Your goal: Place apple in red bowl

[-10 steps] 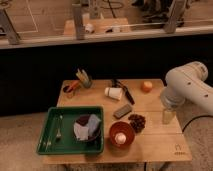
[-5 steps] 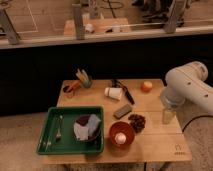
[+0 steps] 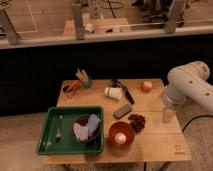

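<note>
The apple (image 3: 146, 86) is a small orange-red fruit lying on the wooden table (image 3: 155, 142) near its back right corner. The red bowl (image 3: 121, 134) stands near the table's front middle, with a small white egg-like ball (image 3: 120, 137) inside it. My white arm comes in from the right, and my gripper (image 3: 168, 116) hangs over the table's right edge, in front of and to the right of the apple, well apart from it and from the bowl.
A green tray (image 3: 50, 131) at the front left holds a dark bowl with a grey-blue cloth (image 3: 88, 127) and cutlery. A white cup (image 3: 113, 93), a dark utensil (image 3: 125, 93), a grey block (image 3: 121, 111) and dark berries (image 3: 136, 121) lie mid-table, and a utensil holder (image 3: 84, 79) stands at the back left.
</note>
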Motion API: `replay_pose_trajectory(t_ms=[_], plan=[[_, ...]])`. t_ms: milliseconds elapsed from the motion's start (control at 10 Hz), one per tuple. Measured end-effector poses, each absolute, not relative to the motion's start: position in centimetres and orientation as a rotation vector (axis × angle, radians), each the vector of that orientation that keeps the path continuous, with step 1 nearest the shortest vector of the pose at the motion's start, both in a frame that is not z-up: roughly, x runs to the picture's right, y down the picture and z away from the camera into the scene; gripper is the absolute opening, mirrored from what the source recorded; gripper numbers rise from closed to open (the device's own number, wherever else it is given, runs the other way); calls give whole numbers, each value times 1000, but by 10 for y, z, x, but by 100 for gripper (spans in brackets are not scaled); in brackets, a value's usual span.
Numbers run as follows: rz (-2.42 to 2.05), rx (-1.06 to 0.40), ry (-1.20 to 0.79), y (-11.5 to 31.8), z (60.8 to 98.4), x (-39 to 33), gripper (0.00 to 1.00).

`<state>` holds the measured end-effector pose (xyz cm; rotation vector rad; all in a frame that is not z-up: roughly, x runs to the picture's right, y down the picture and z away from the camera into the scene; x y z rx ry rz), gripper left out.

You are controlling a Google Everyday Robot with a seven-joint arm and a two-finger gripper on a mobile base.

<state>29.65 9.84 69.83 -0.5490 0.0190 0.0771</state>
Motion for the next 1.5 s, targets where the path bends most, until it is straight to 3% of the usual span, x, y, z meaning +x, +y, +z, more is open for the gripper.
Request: replay_pose_trajectory(t_ms=[500,1500], plan=[[111,-239,-87,39,734,319,80],[113,-233,-88,38,734,320,80]])
